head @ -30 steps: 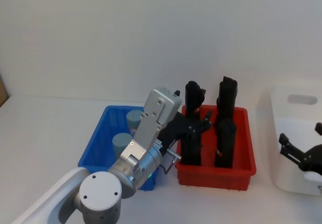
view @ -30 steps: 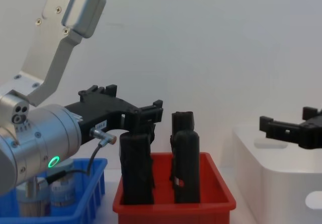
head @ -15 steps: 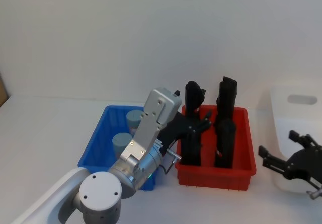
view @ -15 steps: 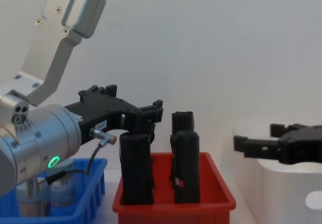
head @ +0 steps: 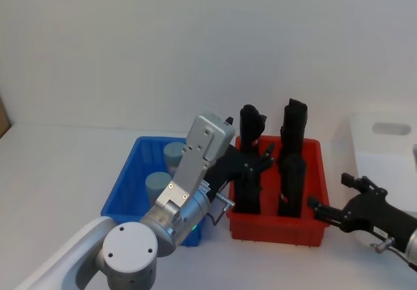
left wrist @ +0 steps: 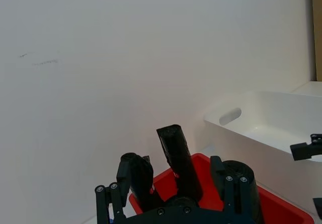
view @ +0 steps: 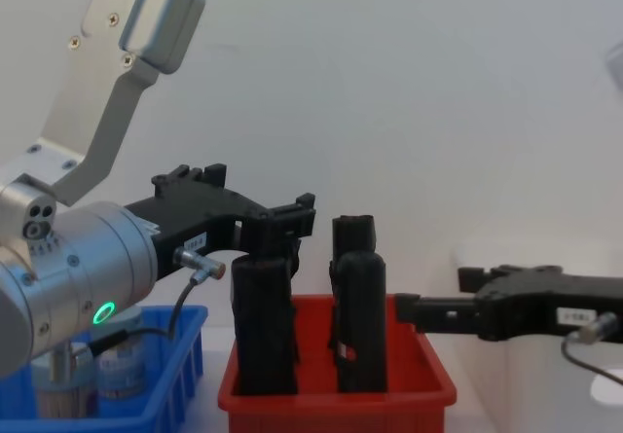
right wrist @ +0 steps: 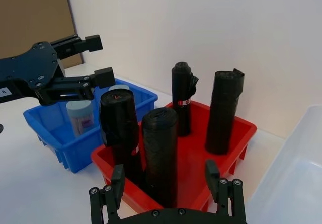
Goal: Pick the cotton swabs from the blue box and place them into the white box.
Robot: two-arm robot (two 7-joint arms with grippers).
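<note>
Cotton swabs (head: 158,184), two small round tubs with grey-blue lids and clear bodies, stand upright inside the low bright-blue ribbed plastic box (head: 119,187), one behind the other near its middle. The large white plastic box (head: 384,131) with an oval handle cut-out sits well apart on the right. Between the two boxes is a red plastic bin (head: 277,229) holding four tall black rolls (head: 293,124).

Left gripper (head: 264,156): raised above the line where the blue box meets the red bin, jaws spread, nothing held. Right gripper (head: 329,192): low at the right front corner of the red bin, pointing toward the blue box, jaws likewise spread and empty.

Step in hand, as judged: approach to a pick, with no roll grasped yet.

Next move requires:
- the right gripper brought to the front right black roll
- jaws wide enough to straddle the round body
- an approach clear of the other black rolls and the red bin rim
- a firm closure on the roll before lifting
</note>
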